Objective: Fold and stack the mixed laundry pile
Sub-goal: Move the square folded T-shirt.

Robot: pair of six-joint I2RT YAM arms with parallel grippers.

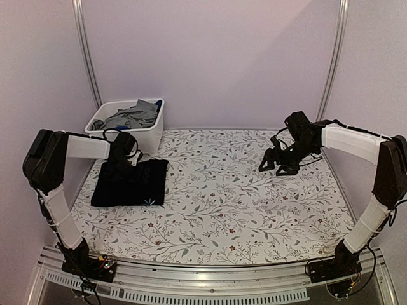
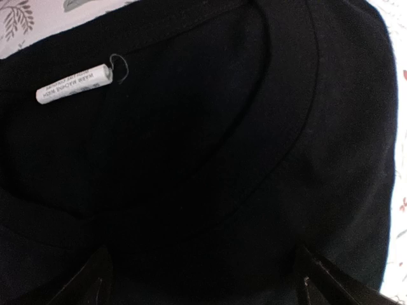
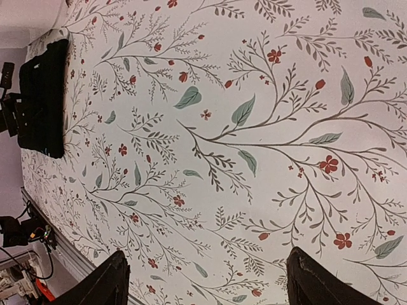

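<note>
**Both pincers apart, black T-shirt folded on the left**

The left pincer (image 2: 210,287) stands with its jaws wide apart and nothing between them, directly above the neckline of the black T-shirt (image 2: 191,159). Whether its tips touch the cloth cannot be told. A white neck label (image 2: 73,84) lies inside the collar. From above, the left pincer (image 1: 122,164) sits over the far end of the black T-shirt (image 1: 137,184), which lies flat as a folded rectangle on the left of the floral worktop (image 1: 241,203), a small light mark (image 1: 151,201) near its front edge. Just beyond the shirt stands a white bin (image 1: 152,135) holding crumpled grey garments (image 1: 130,116).

The right pincer (image 1: 273,162), jaws also apart and empty, hangs over bare worktop on the right, well apart from the shirt.
</note>
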